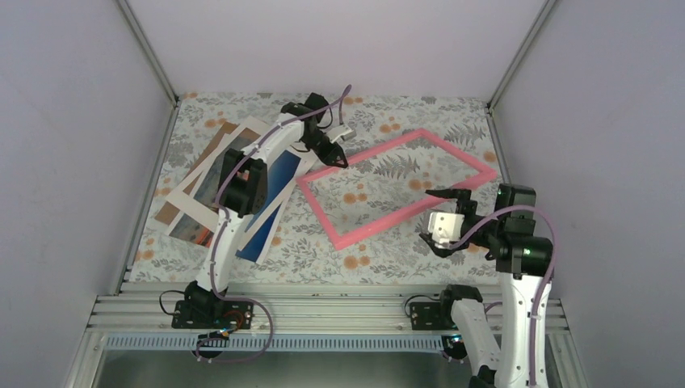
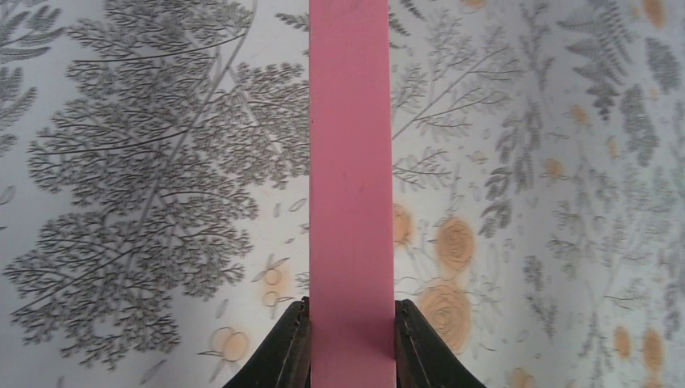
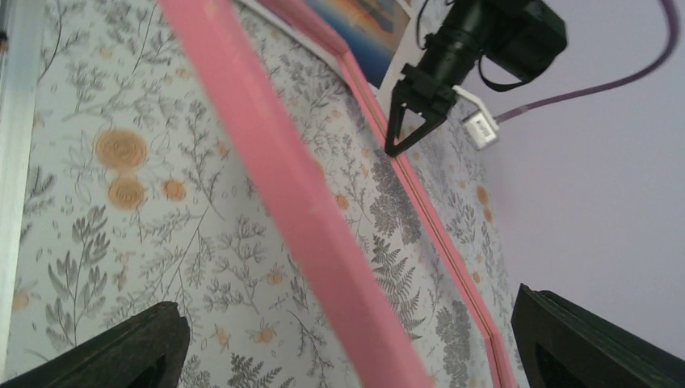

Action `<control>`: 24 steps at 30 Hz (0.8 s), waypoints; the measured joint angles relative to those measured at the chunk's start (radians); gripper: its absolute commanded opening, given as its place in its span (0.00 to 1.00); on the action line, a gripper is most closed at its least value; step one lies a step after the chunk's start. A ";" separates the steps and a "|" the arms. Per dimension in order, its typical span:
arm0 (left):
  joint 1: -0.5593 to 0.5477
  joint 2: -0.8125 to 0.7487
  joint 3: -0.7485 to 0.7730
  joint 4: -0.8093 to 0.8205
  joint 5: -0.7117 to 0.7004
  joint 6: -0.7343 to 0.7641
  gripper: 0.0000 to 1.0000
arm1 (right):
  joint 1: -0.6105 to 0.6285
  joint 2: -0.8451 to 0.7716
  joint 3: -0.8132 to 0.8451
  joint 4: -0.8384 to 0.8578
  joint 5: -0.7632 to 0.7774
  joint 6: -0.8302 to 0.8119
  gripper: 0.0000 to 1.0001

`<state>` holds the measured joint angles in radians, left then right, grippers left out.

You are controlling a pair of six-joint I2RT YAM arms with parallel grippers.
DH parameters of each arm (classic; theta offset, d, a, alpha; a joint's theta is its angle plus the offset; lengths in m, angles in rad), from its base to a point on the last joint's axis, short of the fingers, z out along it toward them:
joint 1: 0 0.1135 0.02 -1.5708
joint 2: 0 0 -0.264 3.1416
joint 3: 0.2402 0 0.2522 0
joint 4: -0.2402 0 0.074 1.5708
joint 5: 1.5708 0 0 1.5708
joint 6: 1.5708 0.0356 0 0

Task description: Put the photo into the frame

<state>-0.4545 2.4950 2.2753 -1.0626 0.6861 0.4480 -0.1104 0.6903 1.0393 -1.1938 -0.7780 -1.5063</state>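
The pink frame (image 1: pixel 401 187) is held up at a tilt over the floral cloth, right of centre. My left gripper (image 1: pixel 338 158) is at the frame's far left corner. In the left wrist view the left gripper (image 2: pixel 352 323) is shut on a pink bar of the frame (image 2: pixel 351 162), one black finger on each side. My right gripper (image 1: pixel 442 217) stands open at the frame's near right side. In the right wrist view a blurred bar of the frame (image 3: pixel 299 210) runs between the wide-open fingers of the right gripper (image 3: pixel 347 323). The photo (image 1: pixel 281 174) lies at the left, partly under the left arm.
A white mat border (image 1: pixel 242 136) and a brown backing board (image 1: pixel 212 148) lie stacked askew with the photo at the left. Grey walls close in the cloth on three sides. A metal rail (image 1: pixel 323 311) runs along the near edge.
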 measured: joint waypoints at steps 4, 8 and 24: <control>-0.002 0.003 0.023 -0.041 0.053 -0.006 0.02 | 0.000 -0.029 -0.061 0.016 0.031 -0.117 1.00; -0.008 0.003 0.024 -0.065 0.080 -0.019 0.03 | 0.000 -0.032 -0.083 0.042 0.066 -0.200 1.00; -0.049 0.003 0.004 -0.083 0.077 -0.050 0.02 | 0.159 0.078 -0.142 0.241 0.247 -0.250 0.70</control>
<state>-0.5034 2.4981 2.2791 -1.1458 0.7635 0.3985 0.0483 0.7685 0.8974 -0.9524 -0.5308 -1.7565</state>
